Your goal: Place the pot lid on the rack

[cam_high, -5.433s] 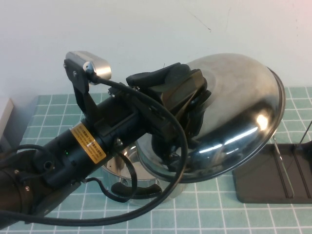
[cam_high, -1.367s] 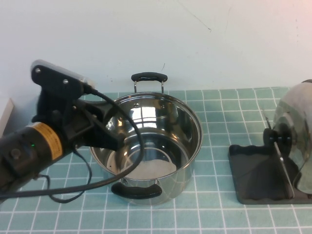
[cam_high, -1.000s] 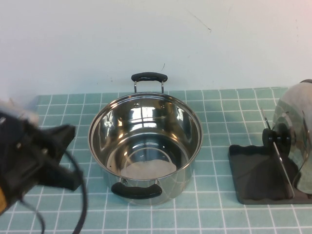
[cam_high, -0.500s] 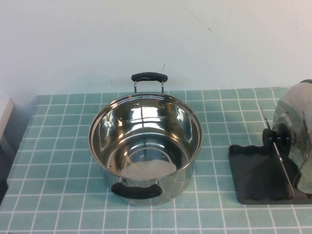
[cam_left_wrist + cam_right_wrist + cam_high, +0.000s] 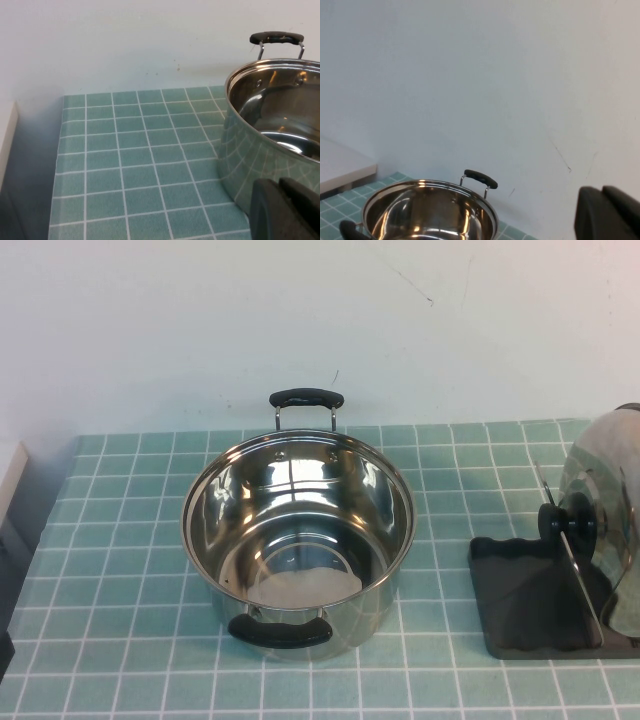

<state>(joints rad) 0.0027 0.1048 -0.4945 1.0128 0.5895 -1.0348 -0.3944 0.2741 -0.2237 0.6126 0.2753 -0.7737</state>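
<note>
One pot lid (image 5: pixel 612 540) stands on its edge at the right border of the high view, held upright between the thin wire prongs (image 5: pixel 570 550) of the rack (image 5: pixel 530 605). Its round face is vertical, and its black knob (image 5: pixel 566 522) points sideways toward the pot (image 5: pixel 298 540), so the lid's axis lies level with the table (image 5: pixel 120 540). The dark grey rack lies flat on the green tiles, well apart from the open pot, which stands in the middle with one black handle toward the wall and one toward the robot.

The left gripper (image 5: pixel 286 210) is low beside the pot's left side, with its fingers pressed together and empty. The right gripper (image 5: pixel 610 212) is raised, facing the wall, its fingers also closed on nothing.
</note>
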